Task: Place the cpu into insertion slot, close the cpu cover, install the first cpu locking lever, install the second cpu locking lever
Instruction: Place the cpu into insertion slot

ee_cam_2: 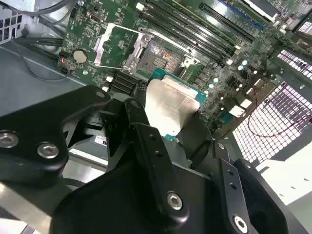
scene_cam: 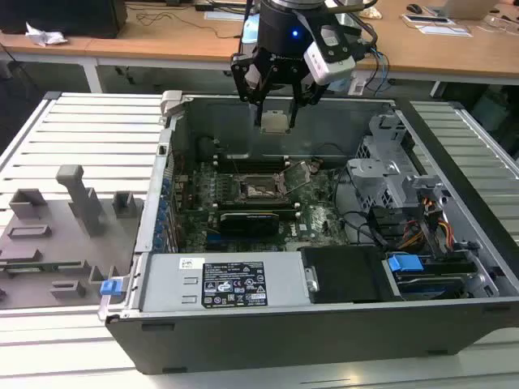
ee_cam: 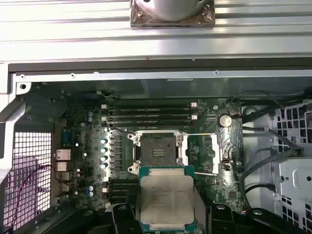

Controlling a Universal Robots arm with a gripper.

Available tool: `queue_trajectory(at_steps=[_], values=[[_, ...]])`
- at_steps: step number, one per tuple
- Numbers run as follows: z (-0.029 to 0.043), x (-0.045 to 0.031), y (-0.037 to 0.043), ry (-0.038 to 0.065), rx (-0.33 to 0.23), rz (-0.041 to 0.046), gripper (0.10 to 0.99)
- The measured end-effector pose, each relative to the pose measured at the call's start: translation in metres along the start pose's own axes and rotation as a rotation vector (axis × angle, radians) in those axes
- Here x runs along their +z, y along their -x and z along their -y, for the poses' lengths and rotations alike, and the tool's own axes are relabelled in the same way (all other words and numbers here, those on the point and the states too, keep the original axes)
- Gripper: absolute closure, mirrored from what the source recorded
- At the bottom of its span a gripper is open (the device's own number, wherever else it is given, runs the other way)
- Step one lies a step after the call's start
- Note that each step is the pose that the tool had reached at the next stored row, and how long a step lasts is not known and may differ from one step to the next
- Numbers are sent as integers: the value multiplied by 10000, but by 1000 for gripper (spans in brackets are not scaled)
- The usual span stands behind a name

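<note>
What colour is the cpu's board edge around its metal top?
Teal-green, framing the silver-grey top of the cpu; it shows best in the first wrist view.

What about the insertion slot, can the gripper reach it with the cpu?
Probably yes: the cpu cover is flipped open, the insertion slot lies bare, and the gripper holds the cpu above the open case with nothing seen between.

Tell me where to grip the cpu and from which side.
Grip the cpu by two opposite thin edges, coming from above its metal top, as the gripper does now. It is a flat square, so probably only the edges give purchase, and its underside is left free for the insertion slot.
</note>
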State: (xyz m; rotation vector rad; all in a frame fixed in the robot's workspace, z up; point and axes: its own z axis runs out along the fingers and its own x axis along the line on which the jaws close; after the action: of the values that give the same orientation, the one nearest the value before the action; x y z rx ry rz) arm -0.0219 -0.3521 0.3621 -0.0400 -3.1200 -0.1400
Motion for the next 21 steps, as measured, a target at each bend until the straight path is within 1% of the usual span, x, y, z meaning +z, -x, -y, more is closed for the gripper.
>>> queue_trajectory(at_steps=[8, 21], values=[[0, 0, 0, 3, 159, 14, 553], [0, 0, 0, 18, 948, 85, 553]])
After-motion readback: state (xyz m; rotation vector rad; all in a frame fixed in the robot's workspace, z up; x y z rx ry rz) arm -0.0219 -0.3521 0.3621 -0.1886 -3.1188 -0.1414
